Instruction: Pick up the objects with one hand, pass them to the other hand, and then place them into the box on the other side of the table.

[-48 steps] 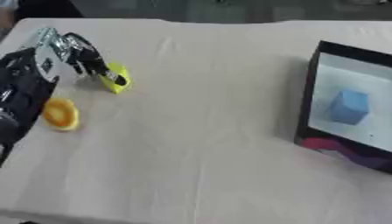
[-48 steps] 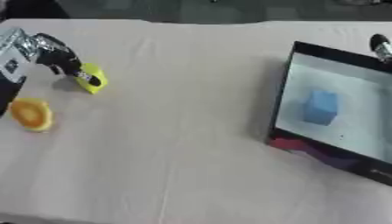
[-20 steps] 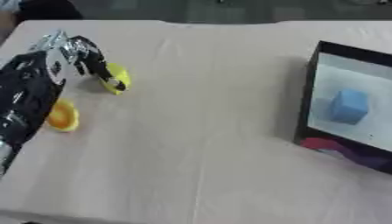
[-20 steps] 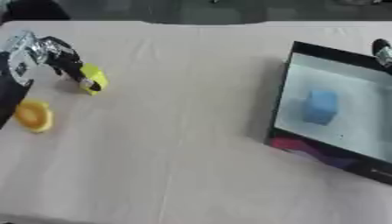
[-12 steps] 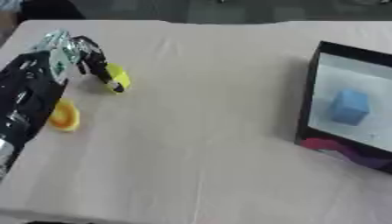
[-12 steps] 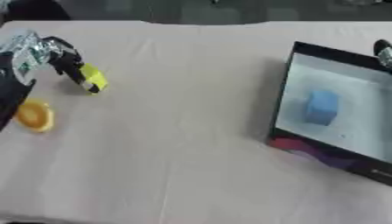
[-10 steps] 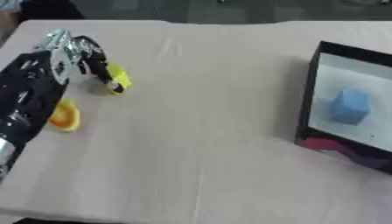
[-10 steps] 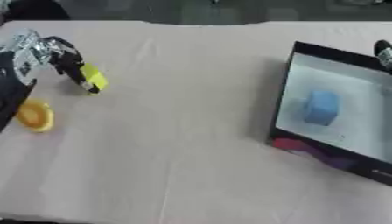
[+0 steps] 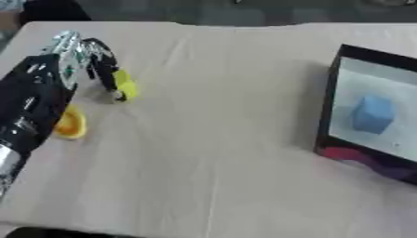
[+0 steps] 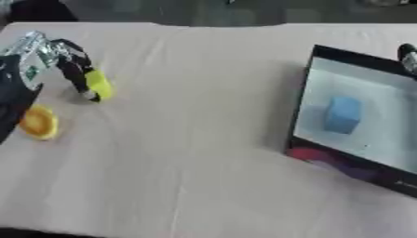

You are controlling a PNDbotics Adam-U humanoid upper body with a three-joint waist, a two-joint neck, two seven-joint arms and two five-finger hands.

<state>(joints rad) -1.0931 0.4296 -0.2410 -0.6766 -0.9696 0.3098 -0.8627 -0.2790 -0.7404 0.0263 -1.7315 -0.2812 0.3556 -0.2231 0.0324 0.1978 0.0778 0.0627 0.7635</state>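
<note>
Left robot hand (image 9: 69, 65) at the far left corner of the bench (image 9: 211, 153), fingers curled down around a small yellow-green object (image 9: 124, 84). The dark fingertips close on its far side and lower end, so the object appears pinched rather than merely touched; whether it is clear of the cloth cannot be told. Its long axis runs roughly from far to near, tilted slightly toward the bench's right edge at the near end.

An orange object (image 10: 37, 122) lies on the bench just nearer than the held piece, close to the left edge and partly under the black forearm in the left eye view. It is apart from the fingers and untouched.

The box (image 10: 306, 116) stands at the right edge of the bench, dark-walled and open toward the camera, with a blue cube (image 10: 343, 114) already inside. It lies well apart from the left robot hand, across the full width of the bench.

A dark shape at the far right edge, just beyond the box's far corner in the right eye view, may be part of the right robot hand (image 10: 408, 56); its finger posture cannot be made out.

Judged step: grasp of the first remaining object by the left arm. The handover turns on carrying the piece rightward toward the bench's middle, its free right side presented to the other arm.
</note>
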